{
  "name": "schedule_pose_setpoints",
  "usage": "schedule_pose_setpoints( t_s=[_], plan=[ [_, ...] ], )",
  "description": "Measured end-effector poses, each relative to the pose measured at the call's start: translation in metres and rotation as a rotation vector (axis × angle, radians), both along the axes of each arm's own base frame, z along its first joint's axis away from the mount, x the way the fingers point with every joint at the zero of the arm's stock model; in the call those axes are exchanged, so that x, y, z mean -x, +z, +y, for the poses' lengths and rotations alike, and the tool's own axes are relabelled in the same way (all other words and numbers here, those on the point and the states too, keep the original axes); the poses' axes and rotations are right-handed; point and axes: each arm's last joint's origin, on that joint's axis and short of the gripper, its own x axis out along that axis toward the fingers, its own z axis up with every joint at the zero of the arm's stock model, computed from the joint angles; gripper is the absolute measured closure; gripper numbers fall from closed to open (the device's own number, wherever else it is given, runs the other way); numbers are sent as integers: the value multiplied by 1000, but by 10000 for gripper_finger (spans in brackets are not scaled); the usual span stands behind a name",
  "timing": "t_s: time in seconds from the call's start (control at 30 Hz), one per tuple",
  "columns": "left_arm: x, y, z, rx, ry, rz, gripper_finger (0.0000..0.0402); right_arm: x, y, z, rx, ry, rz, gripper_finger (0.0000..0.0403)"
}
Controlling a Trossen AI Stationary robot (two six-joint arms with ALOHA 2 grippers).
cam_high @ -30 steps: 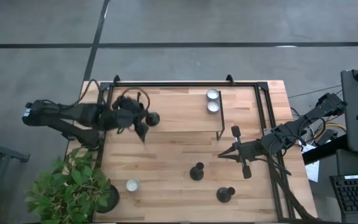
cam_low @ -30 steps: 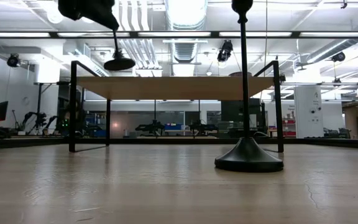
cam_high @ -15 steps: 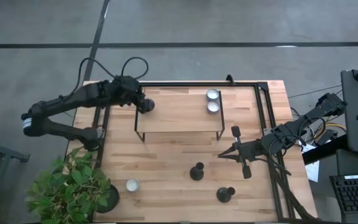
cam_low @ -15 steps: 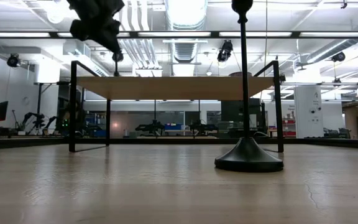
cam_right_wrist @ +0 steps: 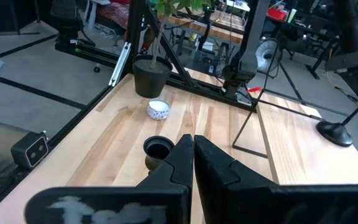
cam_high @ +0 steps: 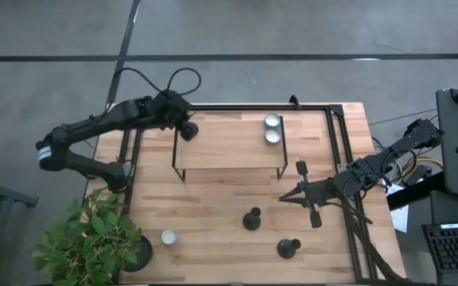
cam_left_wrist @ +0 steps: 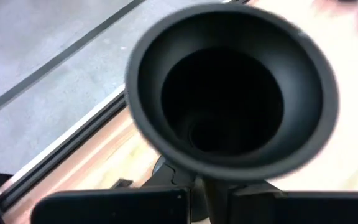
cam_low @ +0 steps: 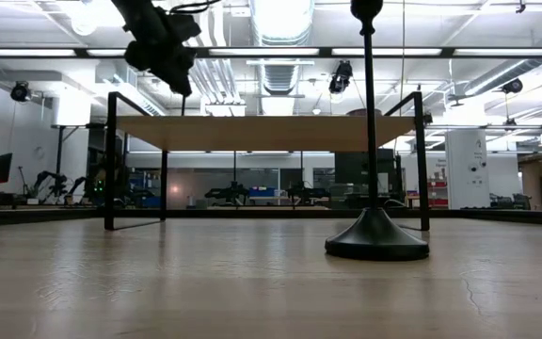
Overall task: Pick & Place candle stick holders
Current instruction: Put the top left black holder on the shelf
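My left gripper (cam_high: 179, 123) is over the far left corner of the raised wooden shelf (cam_high: 229, 155). It is shut on a black candle stick holder (cam_high: 189, 129), whose open cup fills the left wrist view (cam_left_wrist: 235, 93). Two whitish-silver cups (cam_high: 272, 129) stand on the shelf's far right part. Two black holders (cam_high: 251, 218) (cam_high: 289, 249) and one whitish cup (cam_high: 168, 236) stand on the table top. One of the black holders stands close in the low view (cam_low: 374, 240). My right gripper (cam_high: 291, 195) is shut and empty at the table's right side. My left gripper pinches the black holder's thin stem (cam_left_wrist: 207, 186) between its two fingers, just under the cup. The holder stands upright, cup up, and its stem (cam_low: 183, 99) reaches down to the shelf top. The shelf's edge hides the base, so I cannot tell whether it rests there.
The shelf has a black metal frame with thin legs (cam_low: 110, 160). A potted plant (cam_high: 94, 242) stands at the table's near left corner. A black rail (cam_high: 237, 106) runs along the table's far edge. Two black holders and a whitish cup stand between the shelf and the near edge.
My left gripper has carried the black holder from the shelf's near left part toward the table's far edge, and the arm has stretched out. The holder hung tilted and clear above the shelf. It now stands upright and lower, its base hidden behind the shelf's edge.
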Motion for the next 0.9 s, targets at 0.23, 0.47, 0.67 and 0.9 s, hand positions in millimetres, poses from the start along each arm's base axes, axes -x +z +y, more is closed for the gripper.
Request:
schedule_pose_setpoints(
  t_s=[0.23, 0.47, 0.67, 0.9],
  plan=[
    [-7, -3, 8, 25, 44, 22, 387, 0, -1, 0, 0, 0, 5, 394],
    [-5, -3, 7, 53, 72, 17, 385, 1, -3, 0, 11, 0, 24, 394],
    [-4, -4, 6, 71, 83, 10, 379, 1, -3, 0, 10, 0, 24, 394],
    [-3, -4, 6, 85, 97, 9, 372, 1, -3, 0, 10, 0, 23, 394]
  ],
)
